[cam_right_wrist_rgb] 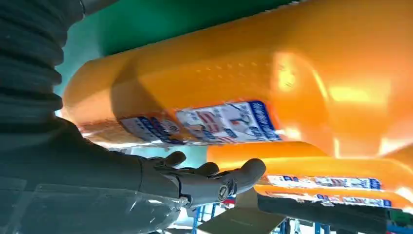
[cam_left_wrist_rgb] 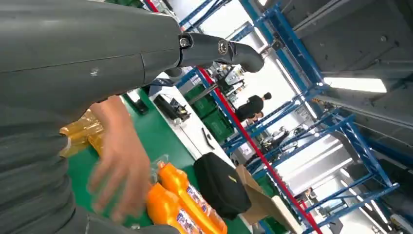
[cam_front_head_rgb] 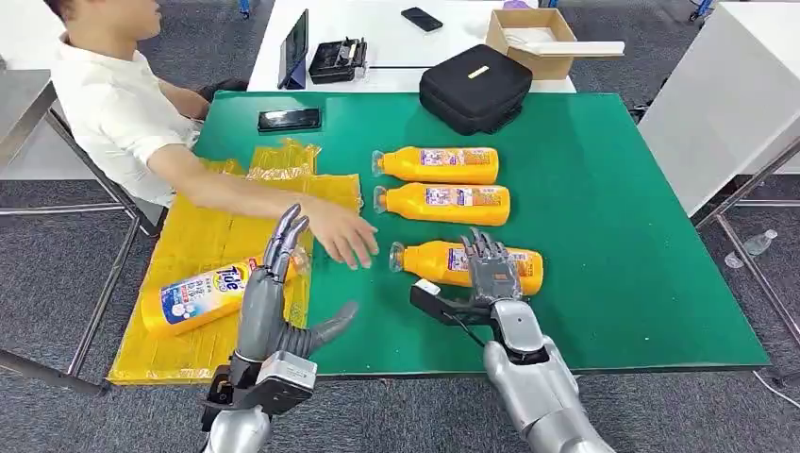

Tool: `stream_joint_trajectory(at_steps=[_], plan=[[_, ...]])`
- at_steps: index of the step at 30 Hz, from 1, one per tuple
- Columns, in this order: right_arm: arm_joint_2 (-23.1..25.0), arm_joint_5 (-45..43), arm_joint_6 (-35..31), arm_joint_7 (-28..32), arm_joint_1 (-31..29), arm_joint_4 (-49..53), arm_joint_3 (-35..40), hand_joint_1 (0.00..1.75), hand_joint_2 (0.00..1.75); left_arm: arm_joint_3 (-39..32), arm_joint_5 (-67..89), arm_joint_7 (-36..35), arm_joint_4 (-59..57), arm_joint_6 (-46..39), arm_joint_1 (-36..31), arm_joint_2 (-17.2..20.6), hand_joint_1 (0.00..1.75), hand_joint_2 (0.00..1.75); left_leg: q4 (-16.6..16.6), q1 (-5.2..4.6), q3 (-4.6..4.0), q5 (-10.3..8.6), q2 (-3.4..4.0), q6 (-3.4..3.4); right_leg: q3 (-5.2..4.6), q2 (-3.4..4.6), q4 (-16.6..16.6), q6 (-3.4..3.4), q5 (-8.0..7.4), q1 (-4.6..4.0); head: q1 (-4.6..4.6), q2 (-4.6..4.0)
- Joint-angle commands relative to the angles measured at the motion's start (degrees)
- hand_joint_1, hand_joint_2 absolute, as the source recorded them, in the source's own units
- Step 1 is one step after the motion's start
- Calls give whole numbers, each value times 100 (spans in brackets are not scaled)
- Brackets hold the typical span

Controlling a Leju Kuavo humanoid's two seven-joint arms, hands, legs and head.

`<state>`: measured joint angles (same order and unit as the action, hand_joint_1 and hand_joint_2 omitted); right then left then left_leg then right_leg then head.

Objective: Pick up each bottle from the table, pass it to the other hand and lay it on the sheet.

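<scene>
Three orange bottles lie side by side on the green table (cam_front_head_rgb: 613, 236): the far one (cam_front_head_rgb: 439, 164), the middle one (cam_front_head_rgb: 443, 203) and the nearest one (cam_front_head_rgb: 429, 257). My right hand (cam_front_head_rgb: 491, 269) is over the nearest bottle (cam_right_wrist_rgb: 243, 83), fingers (cam_right_wrist_rgb: 209, 180) spread across its body and thumb held apart from it. A Tide bottle (cam_front_head_rgb: 193, 297) lies on the yellow sheet (cam_front_head_rgb: 217, 226). My left hand (cam_front_head_rgb: 274, 283) stands beside its cap end with fingers straight, holding nothing. A person's hand (cam_front_head_rgb: 341, 236) reaches between my two hands.
The person sits at the table's left far corner. A black bag (cam_front_head_rgb: 475, 87), a phone (cam_front_head_rgb: 289, 119) and a cardboard box (cam_front_head_rgb: 533, 38) lie at the back. The table's right third is bare green.
</scene>
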<state>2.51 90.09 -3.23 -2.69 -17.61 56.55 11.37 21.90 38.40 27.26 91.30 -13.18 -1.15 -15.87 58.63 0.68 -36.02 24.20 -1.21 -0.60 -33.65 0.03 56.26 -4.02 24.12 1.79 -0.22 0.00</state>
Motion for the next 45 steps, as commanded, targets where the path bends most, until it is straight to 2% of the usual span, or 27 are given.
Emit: stream_joint_trajectory(at_steps=[1,7,10,11,16,23,24,25,28,31,34,36,40,41,42,44,45], plan=[[-546,-11,390,-167,189,80,-70,0,175,-183,-22,9,12,33,72,-151,0,175,-1,2,13,3,-4,-2,19,-12,-6,17,4,-6,0,0],[-673,-9,137,-206,-114,-558,-328,0,175,-161,18,38,-61,39,-14,-156,0,175,-4,3,18,1,-6,-3,25,-14,-11,17,2,-6,0,0],[-737,-9,187,-374,-216,-449,-150,0,175,-169,5,25,-5,45,47,-147,0,175,-4,3,39,10,16,-4,44,0,-14,32,4,-10,0,0],[-735,-9,224,-382,-209,-405,-148,0,175,-171,2,25,7,49,55,-144,0,175,0,1,18,5,11,-2,21,3,-5,16,0,-5,-2,0],[-786,-9,327,-496,-218,-371,-183,0,175,-173,-22,29,15,65,69,-152,0,175,-1,1,17,3,6,-1,20,-1,-5,14,1,-5,-2,0],[-787,-255,80,168,-566,-1747,-908,0,175,-74,-117,84,-256,130,-129,-151,0,175,-4,3,24,0,-5,-3,32,-11,-13,12,0,-7,-2,0],[-774,-383,-30,274,-612,-1982,-1023,68,175,-66,-151,115,-307,150,-163,-145,0,175,-5,4,31,2,-2,-4,39,-12,-16,17,0,-9,-2,0],[-774,-467,-78,403,-611,-2140,-1085,175,175,-51,-167,128,-347,154,-180,-148,0,175,-4,3,24,0,-3,-2,30,-11,-12,14,-1,-7,0,0],[-830,-668,-103,676,-588,-2445,-1179,175,175,-26,-193,153,-433,161,-213,-140,0,175,-9,7,44,-1,-7,-4,55,-23,-24,31,-1,-14,0,0],[-874,-802,-39,858,-577,-2569,-1195,175,175,-21,-227,184,-459,163,-231,-128,0,175,-7,4,40,0,-7,-3,44,-17,-18,17,0,-8,-2,0],[-886,-814,-82,884,-556,-2583,-1177,175,175,-24,-229,185,-465,160,-238,-127,0,175,-5,6,68,1,-11,-4,61,-24,-24,21,0,-11,0,0],[-872,-817,-76,886,-567,-2587,-1171,175,175,-24,-230,185,-464,159,-239,-126,0,175,-2,8,74,8,-16,-11,24,-29,-23,23,2,-14,-2,0],[-1012,-1636,-86,1736,-351,-2639,-1367,175,175,52,-331,253,-600,207,-326,-130,0,175,-7,7,87,12,-17,-12,35,-27,-28,18,7,-12,-2,0],[-1015,-1710,-195,1837,-275,-2576,-1348,175,175,66,-338,258,-609,200,-329,-129,0,175,-13,9,89,8,-36,-13,49,-49,-36,22,9,-15,0,0],[-1009,-1797,-239,1912,-217,-2506,-1324,175,175,77,-346,263,-607,191,-330,-125,0,175,-7,7,96,14,-20,-12,43,-28,-30,16,9,-13,0,0],[-953,-2400,-315,2398,24,-2061,-1366,175,175,77,-502,311,-567,176,-318,-132,0,175,-14,9,98,13,-26,-12,54,-38,-38,25,9,-16,0,0],[-921,-2912,-133,2782,230,-1687,-1413,175,175,43,-786,313,-528,276,-293,-157,0,175,-19,11,102,14,-25,-12,60,-40,-43,30,10,-19,-2,0]])
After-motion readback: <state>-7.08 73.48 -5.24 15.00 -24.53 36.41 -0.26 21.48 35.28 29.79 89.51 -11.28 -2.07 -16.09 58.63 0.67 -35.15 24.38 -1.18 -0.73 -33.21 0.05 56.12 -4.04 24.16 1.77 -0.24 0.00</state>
